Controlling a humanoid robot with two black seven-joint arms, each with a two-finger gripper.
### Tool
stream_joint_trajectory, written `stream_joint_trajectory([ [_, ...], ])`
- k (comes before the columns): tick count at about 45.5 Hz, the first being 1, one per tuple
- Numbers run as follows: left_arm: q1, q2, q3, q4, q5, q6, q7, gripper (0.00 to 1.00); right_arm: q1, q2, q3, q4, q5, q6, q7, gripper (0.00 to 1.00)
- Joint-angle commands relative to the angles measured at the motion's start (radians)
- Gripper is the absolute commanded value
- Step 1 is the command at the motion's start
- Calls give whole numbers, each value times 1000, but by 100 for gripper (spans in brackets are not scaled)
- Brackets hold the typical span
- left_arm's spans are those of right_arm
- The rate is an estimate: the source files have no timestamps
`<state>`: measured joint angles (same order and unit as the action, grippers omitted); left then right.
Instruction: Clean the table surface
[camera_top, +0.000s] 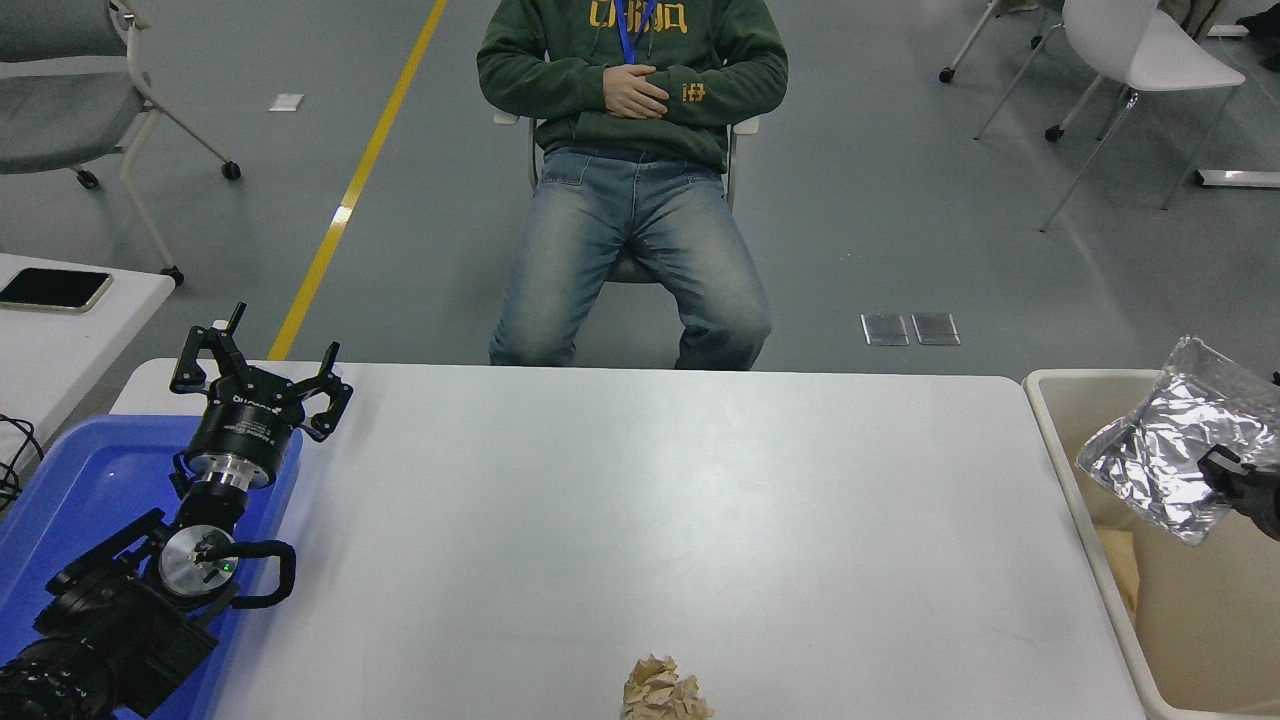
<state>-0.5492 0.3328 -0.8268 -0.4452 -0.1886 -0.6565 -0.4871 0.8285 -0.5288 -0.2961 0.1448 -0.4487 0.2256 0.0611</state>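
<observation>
The right gripper (1228, 478) clamped a crinkled foil bag (1170, 450) above the beige bin (1060, 470) right of the table surface (640, 500); the parked left gripper (262, 380) stood spread wide, holding nothing.

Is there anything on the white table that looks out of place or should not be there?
Yes. A crumpled ball of tan paper lies alone at the near edge of the table surface. The right end effector holds a silver foil bag over the beige bin.
</observation>
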Motion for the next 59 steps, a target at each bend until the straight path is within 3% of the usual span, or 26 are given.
stream_joint_trajectory([
  [1, 0, 0, 0, 0, 0, 0, 1, 100, -22, 33, 0, -4, 4, -81, -1, 0],
  [11, 0, 0, 0, 0, 0, 0, 1, 100, -48, 62, 0, -4, 8, -175, -1, 0],
  [22, 0, 0, 0, 0, 0, 0, 1, 100, -71, 72, -1, -5, 110, -187, -3, 0],
  [29, 0, 0, 0, 0, 0, 0, 1, 100, -77, 73, 0, -14, 146, -198, -4, 30],
  [33, 0, 0, 0, 0, 0, 0, 1, 100, -77, 75, 0, -39, 166, -204, -4, 37],
  [37, 0, 0, 0, 0, 0, 0, -1, 100, -77, 75, 0, -54, 171, -209, -4, 67],
  [40, 0, 0, 0, 0, -2, 0, -1, 100, -75, 75, 0, -63, 171, -213, -3, 83],
  [42, 0, 0, 0, 0, 0, 0, -1, 100, -74, 75, 0, -63, 171, -222, -3, 98],
  [59, 0, 0, 0, 0, 0, 0, 1, 100, -60, 69, 3, -68, 173, -226, -3, 100],
])
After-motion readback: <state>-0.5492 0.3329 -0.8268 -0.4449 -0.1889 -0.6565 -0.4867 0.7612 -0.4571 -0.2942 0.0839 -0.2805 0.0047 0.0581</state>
